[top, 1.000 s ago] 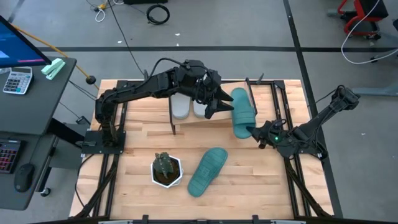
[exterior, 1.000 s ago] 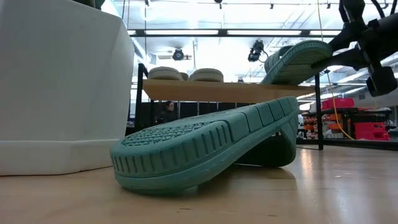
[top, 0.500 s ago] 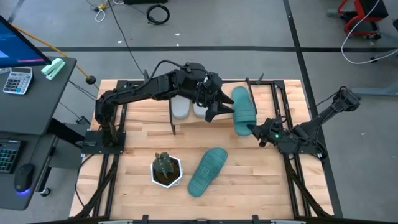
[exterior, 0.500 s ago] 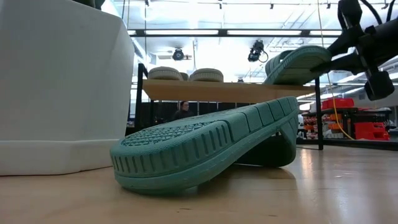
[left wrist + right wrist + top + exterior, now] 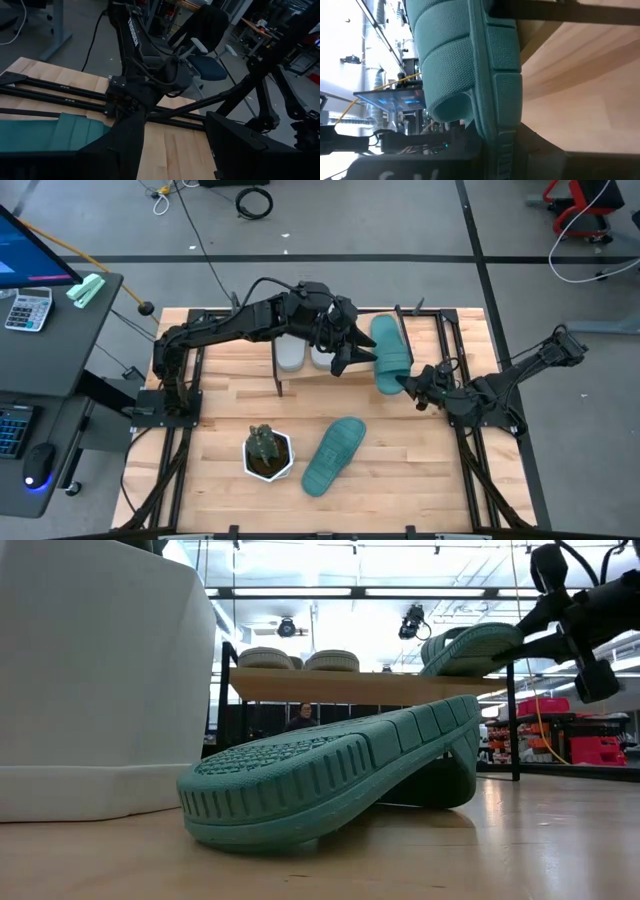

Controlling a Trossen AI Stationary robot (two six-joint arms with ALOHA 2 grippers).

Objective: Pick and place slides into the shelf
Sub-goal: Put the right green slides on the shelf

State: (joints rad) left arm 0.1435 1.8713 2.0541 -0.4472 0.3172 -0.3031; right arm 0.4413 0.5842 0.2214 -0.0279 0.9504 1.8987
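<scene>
Teal slide (image 5: 391, 357) now lower onto shelf (image 5: 345, 374) beside grey pair (image 5: 303, 353); right end effector (image 5: 408, 387) seemingly clamping it.

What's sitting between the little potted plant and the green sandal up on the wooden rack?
In the high view, the other teal sandal lies on the tabletop between the potted plant and the teal sandal on the shelf, close beside the plant.

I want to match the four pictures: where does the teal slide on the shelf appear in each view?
High view: teal slide right of centre, on the shelf's right end.
Low view: upper right, tilted on the shelf board.
Left wrist view: teal patch at lower left.
Right wrist view: fills the centre, edge-on.
Shared landmark: the right gripper shut on its end.
</scene>
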